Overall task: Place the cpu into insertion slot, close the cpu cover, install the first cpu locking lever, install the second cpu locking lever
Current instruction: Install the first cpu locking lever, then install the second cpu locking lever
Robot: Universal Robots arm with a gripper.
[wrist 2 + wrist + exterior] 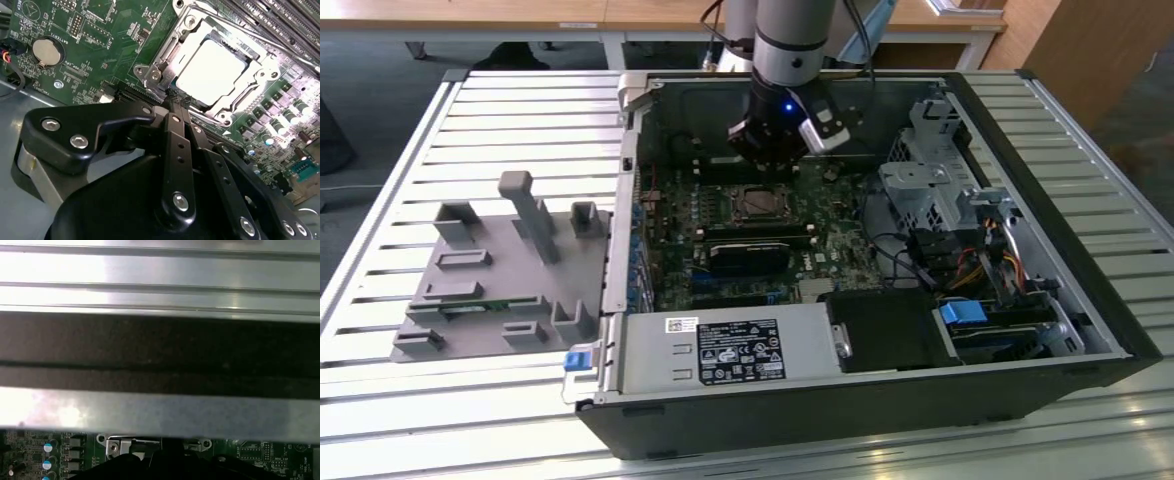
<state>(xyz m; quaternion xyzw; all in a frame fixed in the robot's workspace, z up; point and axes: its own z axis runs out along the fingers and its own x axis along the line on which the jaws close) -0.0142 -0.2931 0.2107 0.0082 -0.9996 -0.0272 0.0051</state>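
Item: cpu (212, 70), seated in the insertion slot (175, 47), upper centre-right of the second wrist view; cpu cover (260, 72) lies closed around it. Gripper (176, 102): narrow, fingers together, at the socket's corner. We judge a locking-lever step; press steadily, squarely.
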